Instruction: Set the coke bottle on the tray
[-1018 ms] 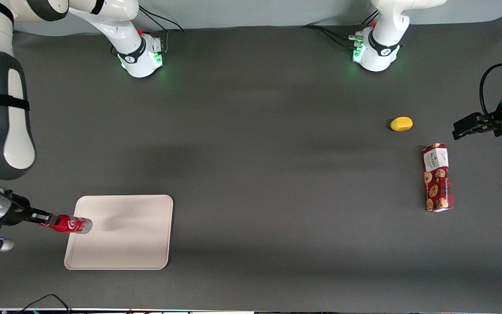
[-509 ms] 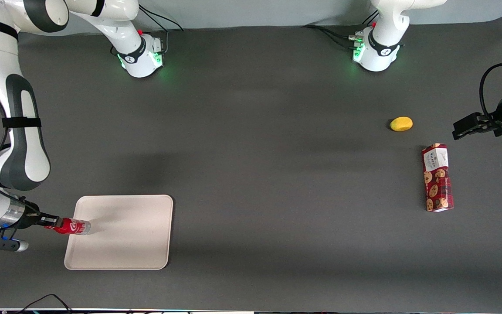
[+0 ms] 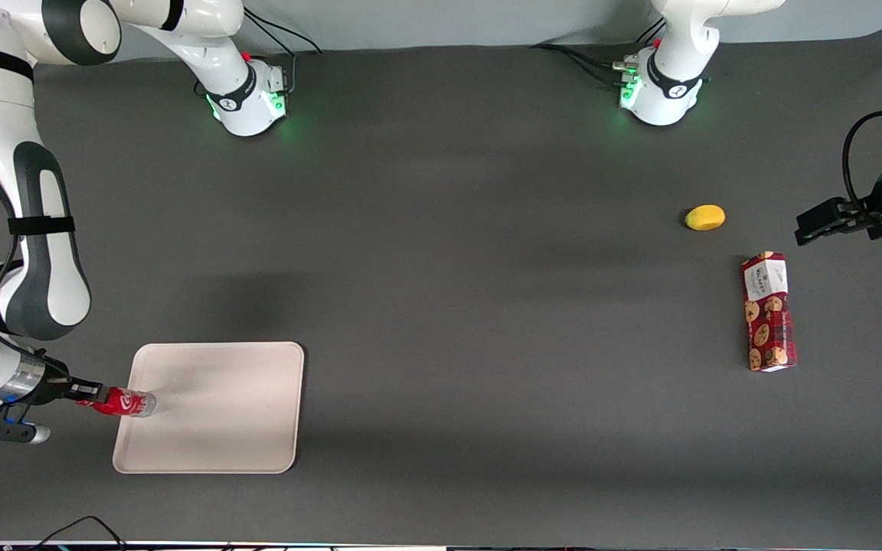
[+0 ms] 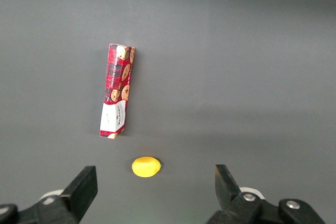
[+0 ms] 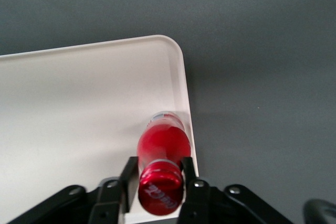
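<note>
Covering dark grey table (image 3: 441, 229), tray (image 3: 227, 413), gripper (image 3: 87, 395) clamping coke bottle (image 3: 125, 402)

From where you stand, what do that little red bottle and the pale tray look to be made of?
The coke bottle, held at its neck by the gripper, looks like glossy painted metal or plastic: it shines, and its base is silvery. I can't tell which. The tray looks like matte cream plastic, judging by its even colour, rounded corners and low moulded rim, though coated wood or metal is possible.
</note>
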You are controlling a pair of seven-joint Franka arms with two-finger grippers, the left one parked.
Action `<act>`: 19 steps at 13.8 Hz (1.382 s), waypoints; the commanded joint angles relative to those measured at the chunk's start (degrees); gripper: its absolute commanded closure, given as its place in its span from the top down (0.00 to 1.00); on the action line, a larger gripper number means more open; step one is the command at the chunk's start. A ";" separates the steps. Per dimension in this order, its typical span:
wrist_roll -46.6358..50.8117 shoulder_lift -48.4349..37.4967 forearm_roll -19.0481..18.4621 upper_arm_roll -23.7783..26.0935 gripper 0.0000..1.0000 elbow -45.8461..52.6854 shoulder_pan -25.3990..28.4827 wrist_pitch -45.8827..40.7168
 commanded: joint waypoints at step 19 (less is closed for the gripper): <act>2.69 -40.66 3.48 -0.25 1.00 -16.25 8.25 -24.22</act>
